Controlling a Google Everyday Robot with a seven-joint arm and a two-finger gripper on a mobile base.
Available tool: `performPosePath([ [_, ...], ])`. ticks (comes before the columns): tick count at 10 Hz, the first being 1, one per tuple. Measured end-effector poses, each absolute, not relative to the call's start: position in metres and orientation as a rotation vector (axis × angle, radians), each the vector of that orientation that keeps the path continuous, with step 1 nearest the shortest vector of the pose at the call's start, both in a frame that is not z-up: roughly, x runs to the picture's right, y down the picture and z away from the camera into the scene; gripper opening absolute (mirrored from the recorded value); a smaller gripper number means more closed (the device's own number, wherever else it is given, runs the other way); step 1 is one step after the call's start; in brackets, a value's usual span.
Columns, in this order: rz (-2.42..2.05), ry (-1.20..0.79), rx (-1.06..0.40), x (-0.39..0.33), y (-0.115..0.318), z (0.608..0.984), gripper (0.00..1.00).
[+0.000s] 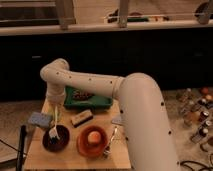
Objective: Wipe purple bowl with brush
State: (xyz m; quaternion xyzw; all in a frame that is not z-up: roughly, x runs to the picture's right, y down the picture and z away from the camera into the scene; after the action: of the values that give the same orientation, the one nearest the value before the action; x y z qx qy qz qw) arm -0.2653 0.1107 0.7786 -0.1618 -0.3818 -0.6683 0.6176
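Over the purple bowl (63, 145), the gripper (55, 103) is closed on the brush (55, 121). Its head touches inside the bowl, so wiping looks started, with more rubbing left.

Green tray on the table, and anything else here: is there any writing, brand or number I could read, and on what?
Green tray: reddish things lying in it, any writing too blurred to read.
Bottles on the floor at right: any labels are too small to read.
Gripper, above the purple bowl at the top of the brush: no text shows.
Nothing here can be read.
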Motion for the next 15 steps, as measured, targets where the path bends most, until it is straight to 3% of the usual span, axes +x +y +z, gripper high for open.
performPosePath([
  [4, -1.454, -0.874, -0.396, -0.228, 0.129, 0.772, 0.00],
  [8, -1.391, -0.782, -0.423, -0.195, 0.110, 0.777, 0.00],
  [15, -1.394, -0.736, -0.366, -0.246, 0.076, 0.777, 0.00],
])
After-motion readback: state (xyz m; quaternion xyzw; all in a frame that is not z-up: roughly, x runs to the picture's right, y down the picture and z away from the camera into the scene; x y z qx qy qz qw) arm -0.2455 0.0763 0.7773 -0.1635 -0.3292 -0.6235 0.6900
